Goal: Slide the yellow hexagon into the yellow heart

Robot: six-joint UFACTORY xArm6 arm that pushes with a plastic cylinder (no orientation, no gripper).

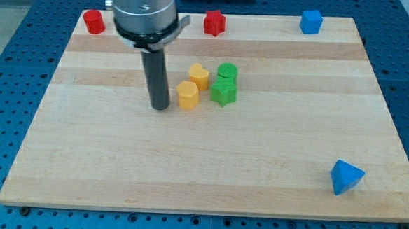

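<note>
The tool is a bare rod with no jaws; it grasps nothing. My tip (161, 106) rests on the wooden bench (208, 171). The yellow hexagon (187, 95) sits just beside the tip, toward the view's right, with a narrow gap between them. The yellow heart (199, 76) lies beyond the hexagon, up and right of the tip, close to or touching the hexagon. Further right stand a green star (223, 92) and a green cylinder (227, 72), adjoining. Along the bench's top edge: a red block (94, 21), a red star (214, 22) and a blue block (310, 22). A blue triangular block (346, 177) lies far to the lower right.
</note>
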